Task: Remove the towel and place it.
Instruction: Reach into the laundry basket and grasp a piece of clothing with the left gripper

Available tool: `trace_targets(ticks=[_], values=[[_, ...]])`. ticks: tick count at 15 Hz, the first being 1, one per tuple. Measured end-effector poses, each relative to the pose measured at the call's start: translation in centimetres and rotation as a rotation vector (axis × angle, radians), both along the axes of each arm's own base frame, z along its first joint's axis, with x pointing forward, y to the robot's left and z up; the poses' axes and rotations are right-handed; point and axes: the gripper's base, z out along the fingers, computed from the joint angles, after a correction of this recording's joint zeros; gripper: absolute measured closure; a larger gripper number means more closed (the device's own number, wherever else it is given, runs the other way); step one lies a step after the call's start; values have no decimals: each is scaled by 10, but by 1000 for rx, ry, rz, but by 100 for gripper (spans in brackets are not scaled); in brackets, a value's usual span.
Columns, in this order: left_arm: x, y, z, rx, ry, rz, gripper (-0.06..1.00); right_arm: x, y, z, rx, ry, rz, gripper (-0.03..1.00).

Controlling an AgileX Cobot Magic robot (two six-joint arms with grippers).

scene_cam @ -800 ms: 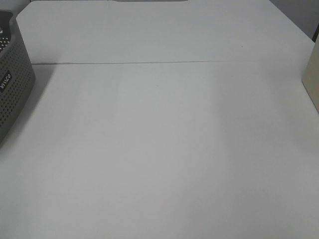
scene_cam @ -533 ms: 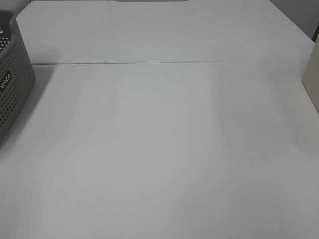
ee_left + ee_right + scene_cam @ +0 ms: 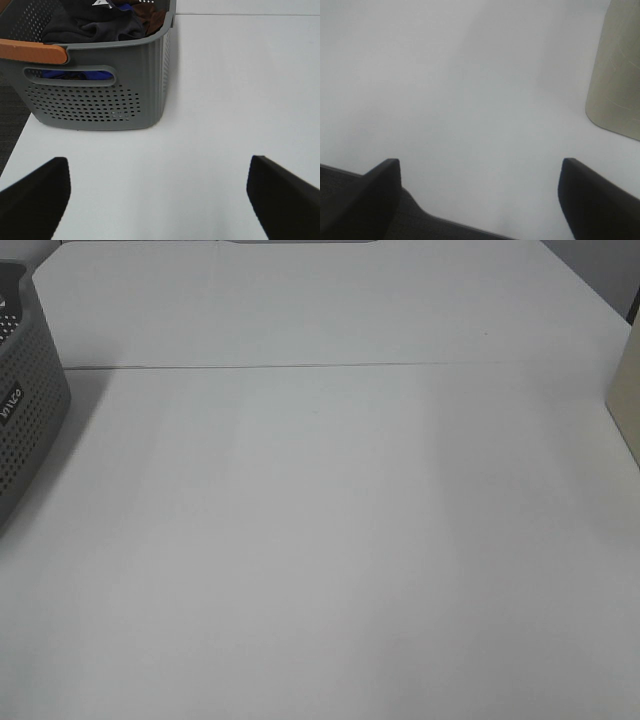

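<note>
Towel (image 3: pixel 90 27), dark and crumpled, lies inside the gray perforated basket (image 3: pixel 100 100), alongside blue and brown cloth. Left gripper (image 3: pixel 156 172) hovers short of the basket's near wall, jaws wide apart and empty. Right gripper (image 3: pixel 479 175), likewise spread and empty, hangs well away from the basket, near a beige container (image 3: pixel 619 70). Step in hand, as judged: the reach. The left arm should clear the basket's rim, descend onto a raised dark fold, and pinch that cloth alone, sparing the neighbouring fabrics. Against the earlier overhead frames, basket and white table (image 3: pixel 330 540) show no change.
</note>
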Motion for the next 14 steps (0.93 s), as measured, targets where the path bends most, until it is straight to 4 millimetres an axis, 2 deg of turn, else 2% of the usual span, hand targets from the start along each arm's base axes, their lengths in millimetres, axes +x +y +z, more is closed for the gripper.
trace_targets(ticks=[14], values=[[0,0,0,0,0,0,6,1,-2,0,-23,-8,-15,15]])
